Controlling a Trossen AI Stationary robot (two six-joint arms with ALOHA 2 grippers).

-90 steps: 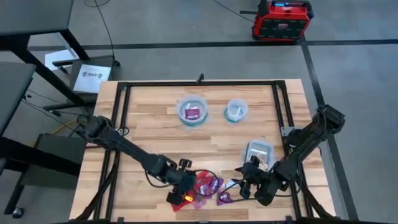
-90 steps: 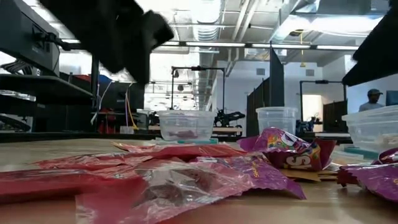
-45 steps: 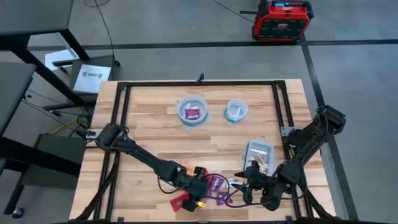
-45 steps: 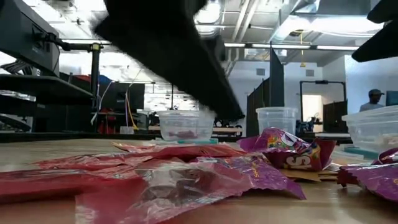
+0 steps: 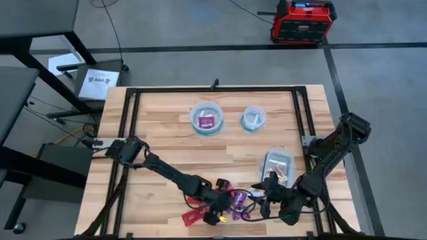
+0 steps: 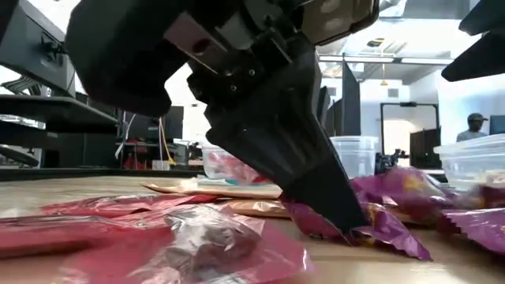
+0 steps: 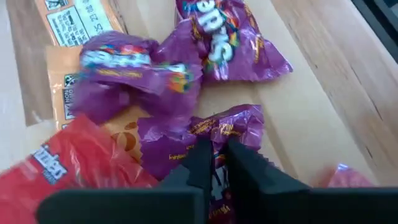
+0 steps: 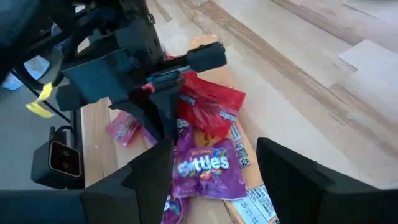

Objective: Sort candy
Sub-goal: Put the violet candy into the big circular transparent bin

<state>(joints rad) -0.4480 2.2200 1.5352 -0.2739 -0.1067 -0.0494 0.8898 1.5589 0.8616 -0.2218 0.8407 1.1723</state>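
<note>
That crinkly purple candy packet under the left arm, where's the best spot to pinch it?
Probably its raised, crumpled middle, coming straight down from above. The crinkly purple candy packet lies crumpled in the pile, so its raised fold gives something to catch. The left gripper has its jaws nearly shut on that fold already. The right gripper waits beside the pile, open.

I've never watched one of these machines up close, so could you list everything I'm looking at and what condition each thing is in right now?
Left end effector: down in the pile, fingers nearly shut on a purple candy packet.
Right end effector: open, holding nothing, hanging beside the pile.
Candy pile: loose and unsorted at the table's near edge.
Large bowl: holds a purple packet.
Small bowl: holds something whitish.
Clear tub: open, some candy inside.
</note>
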